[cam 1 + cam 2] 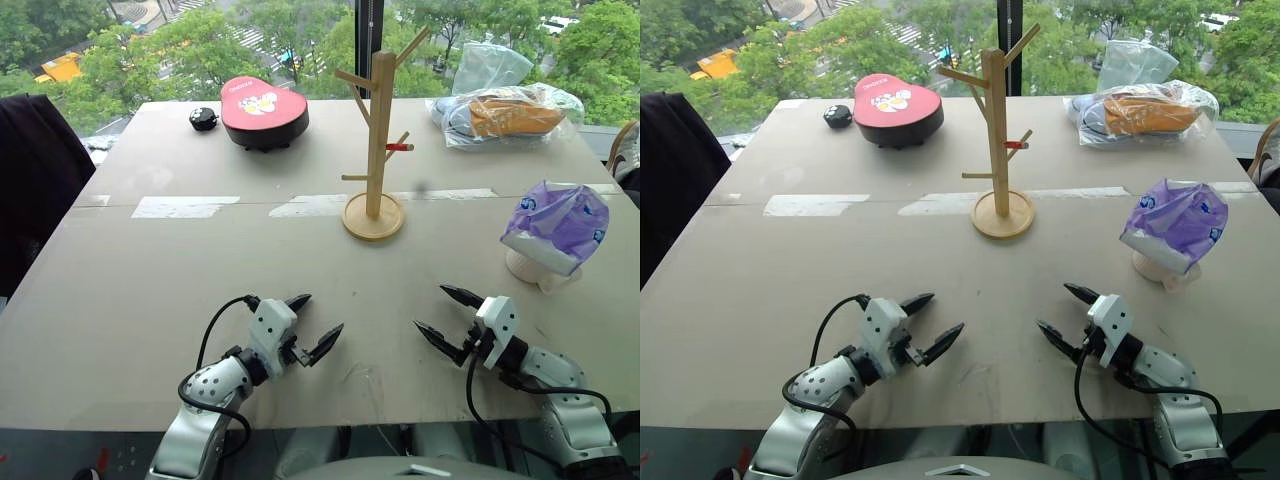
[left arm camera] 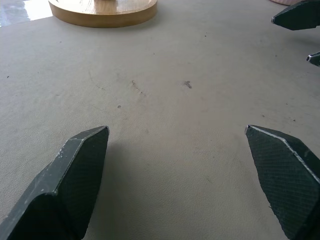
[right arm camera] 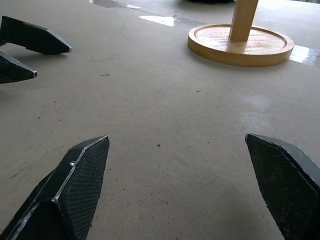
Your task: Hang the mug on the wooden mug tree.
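Both grippers, left [image 1: 312, 326] and right [image 1: 442, 318], are being held wide open and empty, while the bag-covered mug [image 1: 540, 270] at two o'clock is waiting to be grasped for the wooden mug tree [image 1: 376, 140] at twelve.

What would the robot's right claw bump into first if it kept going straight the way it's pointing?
Probably the wooden mug tree. The right gripper, open and empty, points forward and toward the left, over bare table. Its wrist view shows the tree's round base ahead, a bit off to one side, so it might just slide past.
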